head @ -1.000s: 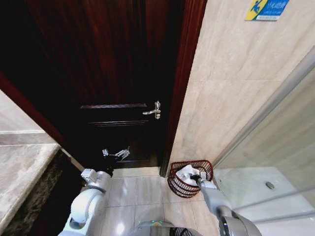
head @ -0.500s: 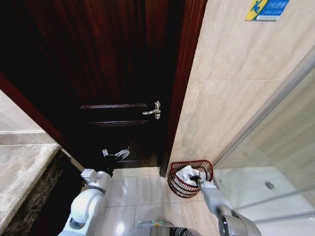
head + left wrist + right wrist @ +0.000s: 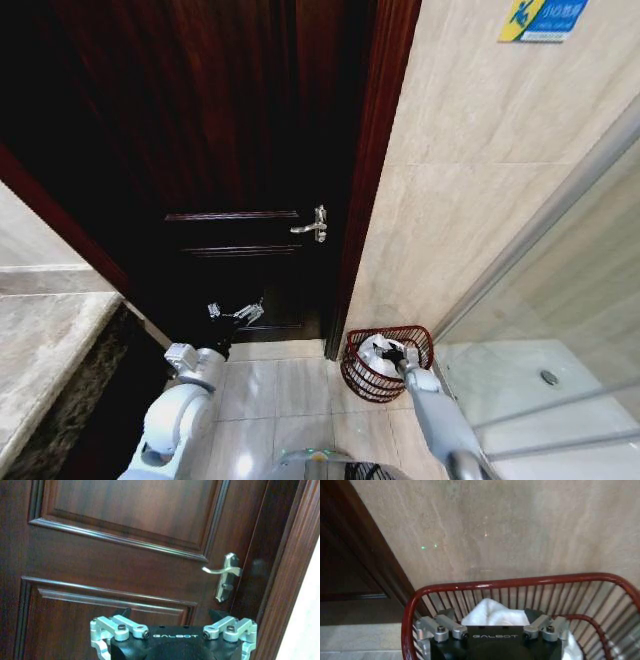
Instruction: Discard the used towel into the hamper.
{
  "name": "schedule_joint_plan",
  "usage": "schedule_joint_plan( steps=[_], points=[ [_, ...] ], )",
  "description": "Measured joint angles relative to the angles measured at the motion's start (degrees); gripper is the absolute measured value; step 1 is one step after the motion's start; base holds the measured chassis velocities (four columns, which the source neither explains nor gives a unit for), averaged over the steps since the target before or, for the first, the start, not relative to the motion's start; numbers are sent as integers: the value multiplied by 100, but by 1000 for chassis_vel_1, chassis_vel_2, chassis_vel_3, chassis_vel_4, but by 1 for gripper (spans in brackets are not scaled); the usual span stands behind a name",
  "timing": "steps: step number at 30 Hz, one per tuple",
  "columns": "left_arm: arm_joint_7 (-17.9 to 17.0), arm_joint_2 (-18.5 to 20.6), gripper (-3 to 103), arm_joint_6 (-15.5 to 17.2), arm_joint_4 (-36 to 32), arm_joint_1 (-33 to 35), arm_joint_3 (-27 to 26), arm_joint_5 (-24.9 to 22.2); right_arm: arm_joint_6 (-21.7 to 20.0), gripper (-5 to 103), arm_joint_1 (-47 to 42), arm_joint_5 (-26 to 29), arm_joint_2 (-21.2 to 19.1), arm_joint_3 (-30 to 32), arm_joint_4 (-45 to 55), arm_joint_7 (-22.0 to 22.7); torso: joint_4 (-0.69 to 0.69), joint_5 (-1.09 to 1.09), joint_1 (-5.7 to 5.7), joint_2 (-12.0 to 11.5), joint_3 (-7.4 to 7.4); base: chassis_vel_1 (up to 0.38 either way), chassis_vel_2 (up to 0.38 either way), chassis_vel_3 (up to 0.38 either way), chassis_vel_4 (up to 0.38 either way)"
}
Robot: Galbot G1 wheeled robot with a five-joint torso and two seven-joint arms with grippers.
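Observation:
The hamper (image 3: 385,372), a dark red wire basket, stands on the floor in the corner between the door frame and the tiled wall. The white towel (image 3: 376,350) lies bunched inside it. My right gripper (image 3: 395,356) reaches down into the basket's mouth. In the right wrist view the gripper (image 3: 490,615) is open, its fingers spread either side of the towel (image 3: 487,611), with the hamper's rim (image 3: 520,582) curving around beyond. My left gripper (image 3: 236,312) hangs idle and open in front of the door, as the left wrist view (image 3: 170,614) also shows.
A dark wooden door (image 3: 230,150) with a silver lever handle (image 3: 312,226) fills the left. A beige tiled wall (image 3: 470,180) rises behind the hamper. A glass shower screen (image 3: 560,300) closes off the right, and a stone counter (image 3: 40,350) sits at far left.
My right arm has risen a little, lifting the gripper up from the towel in the hamper. The left arm and the hamper have stayed put.

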Motion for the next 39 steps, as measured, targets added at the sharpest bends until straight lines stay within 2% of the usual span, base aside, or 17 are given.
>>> schedule_joint_plan(
  steps=[2, 6, 9, 10, 13, 14, 18, 19, 22, 26, 29, 36, 39],
  points=[
    [0, -1, 100, 0, 0, 1, 0, 0, 268, 100, -271, 7, -60, 152, 243, 0, 1, 3, 0, 0, 0, 0, 0, 0, 0],
    [0, 0, 100, 0, 0, 0, 0, 0, 373, 100, -577, 55, -120, 294, 603, 34, 1, 1, 0, 0, 0, 0, 0, 0, 0],
    [0, 0, 100, 0, 0, 1, 0, 0, 433, 100, -1228, 74, -133, 589, 1434, 126, 0, 2, 0, -1, 0, 0, 0, 0, 0],
    [0, 0, 100, 0, 0, 1, 0, 0, 433, 100, -1228, 74, -133, 589, 1434, 126, 0, 2, 0, -1, 0, 0, 0, 0, 0],
    [0, 0, 100, 0, 0, 0, 0, 0, 469, 100, -1876, 270, 31, 865, 2356, 329, 0, 2, 0, -1, 0, 0, 0, 0, 0],
    [0, 0, 100, 0, 0, 0, 0, 0, 469, 100, -1876, 270, 31, 865, 2356, 329, 0, 2, 0, -1, 0, 0, 0, 0, 0],
    [0, 0, 100, 0, 0, 1, 0, 0, 604, 100, -2638, 431, 302, 1196, 3752, 668, 1, 0, 0, 0, 0, 0, 0, 0, 0],
    [0, 0, 100, 0, 0, 1, 0, 0, 604, 100, -2638, 431, 302, 1196, 3752, 668, 1, 0, 0, 0, 0, 0, 0, 0, 0],
    [0, 0, 100, 0, 0, 0, 0, 0, 622, 100, -3197, 643, 426, 1425, 4894, 887, 1, -1, 0, 0, 0, 0, 0, 0, 0],
    [0, 0, 100, 0, 0, 0, 0, 0, 633, 100, -3512, 747, 468, 1588, 5540, 959, 0, 1, 0, 0, 0, 0, 0, 0, 0],
    [0, 0, 100, 0, 0, 1, 0, 0, 572, 100, -3991, 1057, 515, 1839, 6465, 1028, 0, 0, 0, 0, 0, 0, 0, 0, 0],
    [0, 0, 100, 0, 0, 0, 0, 0, 353, 100, -4333, 1445, 661, 1962, 7746, 1139, 1, -1, 1, 0, 0, 0, 0, 0, 0],
    [0, 0, 100, 0, 0, 1, 0, 0, 272, 100, -4320, 1447, 689, 1968, 8036, 1167, 1, 1, 1, 0, 0, 0, 0, 0, 0]
  ],
)
